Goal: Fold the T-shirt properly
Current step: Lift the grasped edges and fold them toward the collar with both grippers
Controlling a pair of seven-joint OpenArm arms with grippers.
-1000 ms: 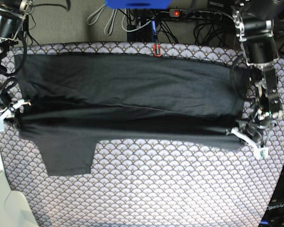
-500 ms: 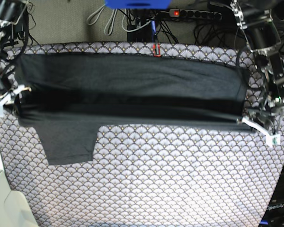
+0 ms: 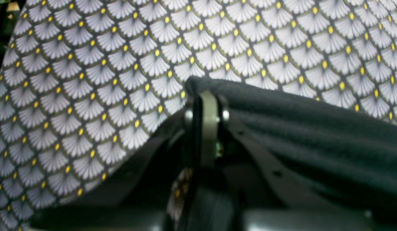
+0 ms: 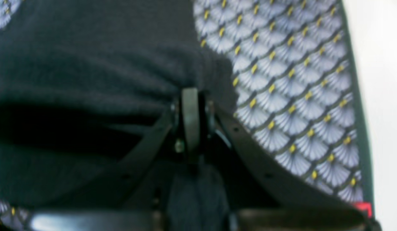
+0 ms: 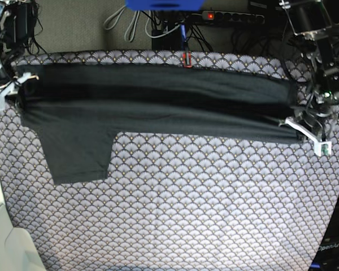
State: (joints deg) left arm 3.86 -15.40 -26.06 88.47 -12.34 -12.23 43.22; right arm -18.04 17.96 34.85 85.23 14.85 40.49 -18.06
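The dark charcoal T-shirt [image 5: 158,104] lies stretched as a long band across the far half of the table, with one sleeve [image 5: 79,155] spread toward me at the left. My left gripper [image 5: 294,125] is shut on the shirt's right-hand edge, held well above the cloth. In the left wrist view its closed fingertips [image 3: 207,96] pinch the dark fabric [image 3: 314,128]. My right gripper [image 5: 15,89] is shut on the left-hand edge. The right wrist view shows its closed tips [image 4: 190,96] gripping bunched fabric [image 4: 89,64]. A shadowed fold runs between both grippers.
A grey scallop-patterned cloth [image 5: 186,214] covers the table. A red clip [image 5: 187,58] sits at its far edge. Cables and a power strip [image 5: 231,17] lie behind the table. A white surface [image 5: 0,237] borders the near left corner.
Both grippers have carried the held shirt edge toward the far side of the table. The fold line moved away from me, and the shirt now forms a narrower band.
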